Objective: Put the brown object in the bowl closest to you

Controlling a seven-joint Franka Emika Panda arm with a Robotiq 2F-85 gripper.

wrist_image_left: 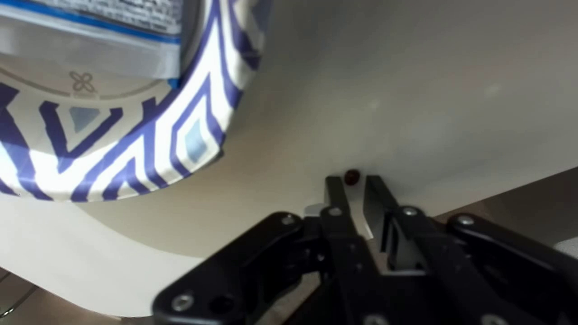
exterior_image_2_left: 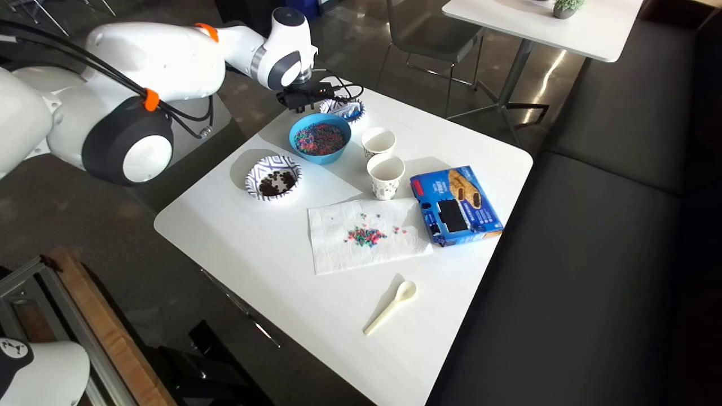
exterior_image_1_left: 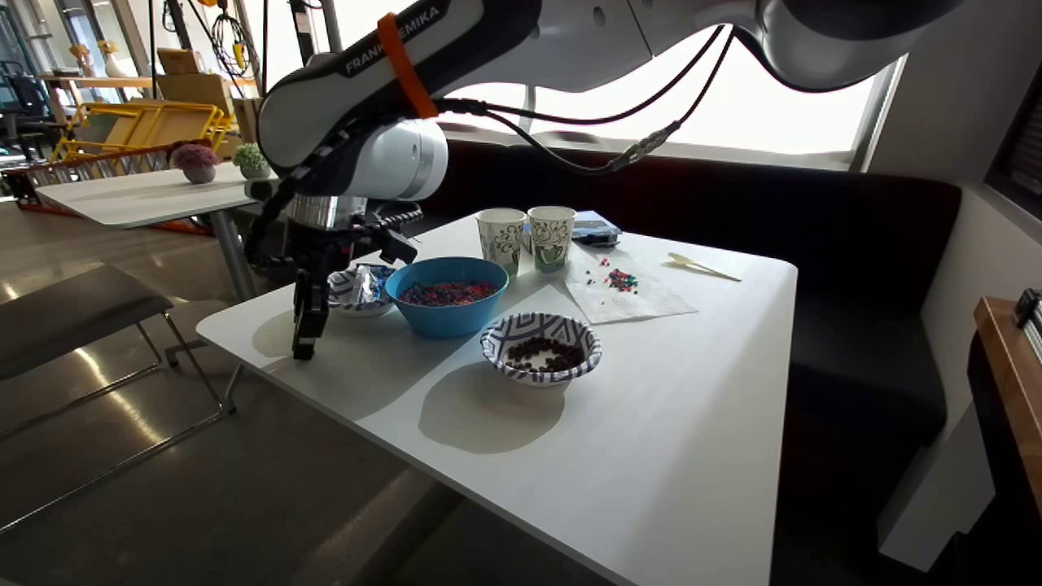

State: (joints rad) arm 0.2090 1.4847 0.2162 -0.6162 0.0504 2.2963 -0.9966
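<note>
Brown object [wrist_image_left: 351, 177] is sitting at the mouth of the gripper [wrist_image_left: 354, 181], right of centre in the wrist view.
It is showing as one small, round, glossy piece; two black fingers [wrist_image_left: 334, 194] are standing narrowly apart, unclenched, leaving a gap to its right. One patterned bowl [exterior_image_1_left: 541, 325], below centre in an exterior view, is holding brown pieces [exterior_image_1_left: 558, 358]; a matching bowl [wrist_image_left: 194, 144], upper left in the wrist view, is holding a plastic packet [wrist_image_left: 99, 49]. One smooth blue bowl [exterior_image_1_left: 448, 321] of coloured pieces [exterior_image_1_left: 448, 295] is standing between them. Two printed cups [exterior_image_2_left: 385, 189], one paper towel [exterior_image_2_left: 333, 256], one spoon [exterior_image_2_left: 404, 293] and one blue box [exterior_image_2_left: 458, 203] are sharing the table [exterior_image_2_left: 254, 242].
</note>
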